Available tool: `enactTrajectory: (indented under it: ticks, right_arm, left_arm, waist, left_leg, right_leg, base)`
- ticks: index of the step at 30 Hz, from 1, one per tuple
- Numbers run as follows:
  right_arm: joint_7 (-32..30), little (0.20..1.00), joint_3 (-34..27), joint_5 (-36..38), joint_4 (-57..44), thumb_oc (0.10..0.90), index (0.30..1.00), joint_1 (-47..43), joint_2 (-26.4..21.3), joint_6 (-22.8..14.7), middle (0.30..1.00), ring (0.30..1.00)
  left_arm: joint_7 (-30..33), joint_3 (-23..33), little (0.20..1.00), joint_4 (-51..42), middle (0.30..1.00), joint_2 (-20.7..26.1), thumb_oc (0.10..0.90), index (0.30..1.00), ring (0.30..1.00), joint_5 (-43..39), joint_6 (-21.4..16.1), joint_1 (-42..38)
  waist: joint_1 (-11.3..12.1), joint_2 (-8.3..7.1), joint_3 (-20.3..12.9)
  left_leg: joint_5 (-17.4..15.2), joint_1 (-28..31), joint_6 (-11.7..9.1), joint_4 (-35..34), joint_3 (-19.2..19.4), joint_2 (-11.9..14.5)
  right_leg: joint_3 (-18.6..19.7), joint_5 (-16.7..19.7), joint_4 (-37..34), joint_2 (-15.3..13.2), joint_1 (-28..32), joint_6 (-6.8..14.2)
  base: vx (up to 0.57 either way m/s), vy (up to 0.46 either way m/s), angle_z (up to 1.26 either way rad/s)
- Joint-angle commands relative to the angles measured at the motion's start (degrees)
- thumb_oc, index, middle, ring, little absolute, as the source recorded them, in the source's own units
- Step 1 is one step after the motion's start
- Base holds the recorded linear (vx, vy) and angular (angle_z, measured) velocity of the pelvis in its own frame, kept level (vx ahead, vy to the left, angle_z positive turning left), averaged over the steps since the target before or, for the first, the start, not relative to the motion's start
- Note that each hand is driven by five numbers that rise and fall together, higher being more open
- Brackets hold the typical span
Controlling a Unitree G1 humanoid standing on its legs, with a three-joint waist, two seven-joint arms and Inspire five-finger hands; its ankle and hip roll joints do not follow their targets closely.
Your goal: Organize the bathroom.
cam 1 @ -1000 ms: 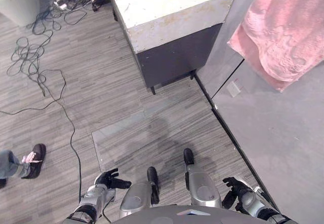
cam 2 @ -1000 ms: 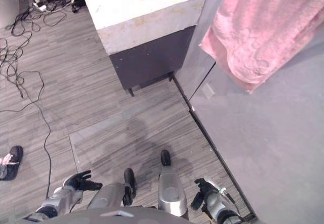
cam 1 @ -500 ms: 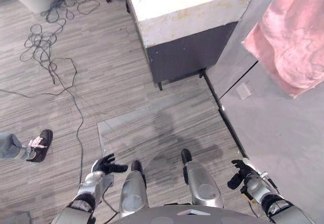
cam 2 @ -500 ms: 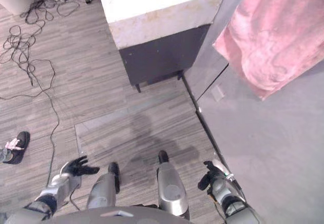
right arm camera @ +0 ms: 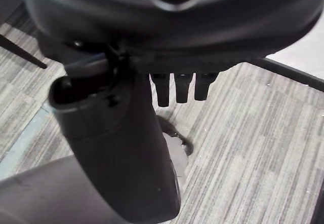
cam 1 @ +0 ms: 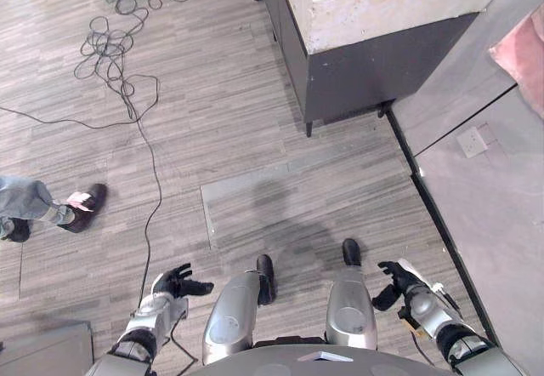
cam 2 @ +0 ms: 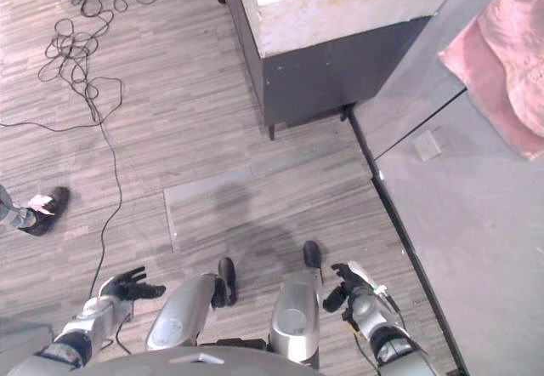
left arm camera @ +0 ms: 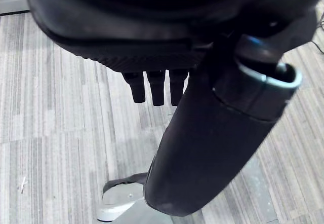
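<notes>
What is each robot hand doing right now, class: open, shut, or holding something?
Left hand: open, fingers relaxed, holding nothing.
Right hand: open, fingers relaxed, holding nothing.

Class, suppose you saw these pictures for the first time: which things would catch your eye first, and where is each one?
The pink towel hanging against the grey wall at upper right stands out most. Ahead sits a dark cabinet with a pale stone top on the grey plank floor, with a tangle of black cables at upper left. A person's dark shoe shows at the left edge, while the left hand and right hand hang open, holding nothing.
</notes>
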Motion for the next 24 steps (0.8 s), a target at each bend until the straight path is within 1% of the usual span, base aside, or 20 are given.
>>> enactTrajectory:
  ticks: [1,2,4,5,6,8,10,12,13,14,15,16,17,18,19,20,21,22,23,24]
  right_arm:
    - [0.6,0.9,1.4,-3.7,-2.0,0.8,0.9,3.4,-4.3,-2.0,0.9,0.9]
    - [0.7,0.9,1.7,-3.7,-1.9,0.8,0.9,3.5,-4.4,-2.3,0.9,0.9]
    - [0.3,0.9,2.1,-2.9,-2.1,0.8,0.9,4.2,-4.4,-2.4,0.9,0.9]
    - [-0.3,0.9,2.4,-2.9,-2.4,0.8,0.9,4.6,-4.4,-2.8,0.9,0.9]
    - [-0.4,0.9,2.5,-3.0,-2.5,0.8,0.9,4.7,-4.4,-2.8,0.9,0.9]
    - [-0.2,0.9,3.1,-4.3,-3.4,0.8,0.9,4.3,-4.4,-2.5,0.9,0.9]
    - [-0.3,0.9,4.0,-4.3,-4.2,0.8,0.9,3.3,-4.5,-1.9,0.9,0.9]
    - [-0.6,0.9,4.1,-2.8,-4.6,0.8,0.9,2.9,-4.6,-1.4,0.9,0.9]
    - [-0.3,0.9,3.7,-2.6,-4.7,0.8,0.9,2.8,-4.5,-1.3,0.9,0.9]
    - [-0.3,0.9,3.9,-2.3,-4.7,0.8,0.9,2.7,-4.4,-1.2,0.9,0.9]
    - [-0.1,0.9,3.9,-2.7,-4.7,0.8,0.9,2.7,-4.2,-1.0,0.9,0.9]
    - [-0.1,0.9,4.2,-2.2,-4.8,0.8,0.9,2.5,-4.2,-0.6,0.9,0.9]
    - [-0.1,0.9,4.5,-1.6,-4.4,0.8,0.9,2.1,-4.2,-0.5,0.9,0.9]
    - [-0.1,0.9,4.5,-1.6,-4.4,0.8,0.9,2.1,-4.2,-0.5,0.9,0.9]
    - [0.0,0.9,4.8,-1.2,-3.7,0.8,0.9,1.7,-4.1,-1.0,0.9,0.9]
    - [-0.5,0.9,5.1,-0.9,-3.0,0.8,0.9,1.5,-3.9,-1.1,0.9,0.9]
    - [-1.2,0.9,5.5,-0.4,-2.5,0.8,0.9,1.2,-3.7,-1.3,0.9,0.9]
    - [-1.4,0.9,5.5,-0.3,-2.5,0.8,0.9,1.1,-3.7,-1.4,0.9,0.9]
    - [-2.1,0.9,5.8,0.6,-2.5,0.8,0.9,0.6,-4.0,-1.2,0.9,0.9]
    - [-2.7,0.9,6.0,0.8,-2.2,0.8,0.9,0.0,-3.5,-1.3,0.9,0.9]
  left_arm:
    - [0.0,2.3,0.9,-3.5,0.9,2.9,0.8,0.9,0.9,3.5,-0.6,3.2]
    - [0.1,2.0,0.9,-3.4,0.9,2.9,0.8,0.9,0.9,3.1,-0.7,3.4]
    - [-0.5,1.6,0.9,-3.7,0.9,3.1,0.8,0.9,0.9,3.7,-0.5,3.6]
    - [-1.2,1.0,0.9,-4.1,0.9,3.4,0.8,0.9,0.9,4.7,-0.2,3.1]
    - [-1.3,0.9,0.9,-4.2,0.9,3.5,0.8,0.9,0.9,4.7,-0.2,3.0]
    - [-0.9,1.4,0.9,-4.7,0.9,3.2,0.8,0.9,0.9,4.1,0.1,2.6]
    - [-0.3,1.2,0.9,-5.4,0.9,2.8,0.8,0.9,0.9,3.6,0.4,1.4]
    - [-0.2,0.9,0.9,-5.2,0.9,2.1,0.8,0.9,0.9,4.3,-0.3,0.5]
    - [-0.1,0.7,0.9,-5.1,0.9,1.7,0.8,0.9,0.9,3.8,-0.5,0.3]
    - [-0.1,0.5,0.9,-5.0,0.9,1.5,0.8,0.9,0.9,4.1,-0.9,0.2]
    - [0.1,0.1,0.9,-4.9,0.9,1.4,0.8,0.9,0.9,3.9,-1.4,-0.2]
    - [0.5,-0.1,0.9,-4.9,0.9,1.2,0.8,0.9,0.9,2.9,-1.5,-0.6]
    - [1.1,0.1,0.9,-4.7,0.9,0.9,0.8,0.9,0.9,2.3,-1.5,-1.0]
    - [1.1,0.1,0.9,-4.7,0.9,0.9,0.8,0.9,0.9,2.3,-1.5,-1.0]
    - [1.3,0.6,0.9,-4.6,0.9,0.8,0.8,0.9,0.9,2.2,-1.2,-1.2]
    - [1.1,0.6,0.9,-3.6,0.9,0.8,0.8,0.9,0.9,2.7,-1.6,-1.4]
    - [0.7,0.1,0.9,-3.5,0.9,1.1,0.8,0.9,0.9,2.3,-2.0,-1.7]
    - [0.7,-0.1,0.9,-3.6,0.9,1.1,0.8,0.9,0.9,2.1,-2.0,-1.8]
    - [0.7,-0.7,0.9,-3.8,0.9,1.3,0.8,0.9,0.9,1.6,-2.2,-2.4]
    - [1.5,-2.0,0.9,-3.8,0.9,1.5,0.8,0.9,0.9,0.0,-2.0,-3.2]
  waist:
    - [0.5,-1.62,-3.7]
    - [-0.1,-1.68,-4.0]
    - [-1.8,-2.02,-4.6]
    - [-3.5,-2.49,-4.8]
    - [-3.8,-2.46,-4.8]
    - [-3.4,-2.69,-4.4]
    - [-4.0,-2.34,-4.0]
    - [-4.5,-1.84,-4.5]
    - [-4.8,-1.42,-4.7]
    - [-4.9,-1.38,-5.1]
    - [-4.9,-1.3,-5.0]
    - [-4.7,-1.63,-5.0]
    - [-4.4,-1.91,-4.7]
    - [-4.4,-1.91,-4.7]
    - [-4.4,-2.0,-4.6]
    - [-5.4,-1.18,-5.1]
    - [-5.9,-0.38,-5.6]
    - [-6.0,-0.24,-5.5]
    - [-5.9,0.59,-5.2]
    - [-5.4,0.17,-4.6]
  left_leg:
    - [-0.6,5.6,-2.3,-6.3,2.0,3.6]
    - [-0.5,6.2,-2.2,-6.7,2.1,3.6]
    - [-0.2,7.3,-1.9,-8.2,1.6,2.4]
    - [-0.8,8.4,-1.5,-9.0,1.4,0.3]
    - [-1.1,8.5,-1.4,-8.9,1.4,0.1]
    - [-1.1,8.8,-1.1,-9.0,3.7,-0.2]
    - [-0.9,8.0,-1.1,-8.0,3.8,-0.1]
    - [-1.3,7.7,-1.4,-7.2,4.8,0.2]
    - [-1.0,7.3,-2.0,-4.9,4.4,0.5]
    - [0.7,6.0,-3.0,-1.8,3.5,0.6]
    - [2.8,4.2,-4.0,3.1,2.0,1.1]
    - [5.1,1.4,-4.8,8.3,-0.2,1.2]
    - [6.2,-1.2,-5.0,12.3,-2.0,1.4]
    - [6.2,-1.2,-5.0,12.3,-2.0,1.4]
    - [7.7,-1.8,-5.0,12.5,-3.4,4.3]
    - [9.1,3.4,-5.2,0.8,-4.4,10.3]
    - [10.6,5.7,-5.7,-5.9,-5.6,12.3]
    - [11.0,6.3,-5.9,-7.0,-5.7,12.7]
    - [12.9,6.8,-6.6,-11.6,-7.3,13.3]
    - [12.3,5.9,-6.4,-10.4,-11.1,12.0]
  right_leg:
    - [-2.2,5.9,4.9,-1.3,-4.4,3.7]
    - [-2.0,4.7,4.4,0.5,-4.7,3.8]
    - [-1.2,2.1,1.6,5.3,-5.4,3.9]
    - [-1.4,1.9,-0.9,9.3,-7.2,3.6]
    - [-1.7,1.9,-1.0,9.9,-7.5,3.5]
    - [-5.7,1.9,-1.6,9.5,-7.4,2.7]
    - [-4.2,-0.4,-1.1,11.6,-6.5,1.4]
    - [-4.4,-2.1,-1.5,12.1,-4.8,0.2]
    - [-4.2,-3.4,-1.1,12.8,-4.0,-0.5]
    - [-3.9,-3.9,-1.0,13.2,-3.8,-1.3]
    - [-3.9,-4.8,-0.1,13.8,-3.5,-2.3]
    - [-3.6,-5.0,0.7,13.9,-3.7,-3.1]
    - [-3.2,-5.2,1.6,13.9,-3.5,-3.7]
    - [-3.2,-5.2,1.6,13.9,-3.5,-3.7]
    - [-2.4,-6.2,3.3,14.4,-3.5,-4.4]
    - [-0.7,-7.8,5.0,15.5,-3.8,-3.9]
    - [0.7,-8.1,5.2,15.9,-4.8,-3.5]
    - [0.9,-8.2,5.3,15.9,-4.9,-3.4]
    - [2.3,-8.4,5.4,16.3,-5.2,-2.9]
    - [4.5,-8.1,5.7,15.8,-5.8,-1.5]
  base:
    - [0.12,0.158,-0.5]
    - [0.16,0.113,-0.69]
    - [0.18,0.072,-0.59]
    - [0.19,0.067,0.08]
    - [0.17,0.042,0.51]
    - [0.07,-0.025,0.6]
    - [0.03,-0.054,0.04]
    - [0.06,-0.043,-0.25]
    - [0.08,-0.045,0.16]
    - [0.05,-0.045,0.28]
    - [0.02,-0.047,0.33]
    - [0.03,-0.02,0.37]
    - [0.02,-0.005,0.32]
    - [0.05,0.054,0.22]
    - [0.12,0.241,-0.05]
    - [0.13,0.397,-0.12]
    - [0.1,0.387,-0.25]
    - [0.0,0.336,-0.12]
    - [0.02,0.31,-0.03]
    - [0.01,0.324,0.04]
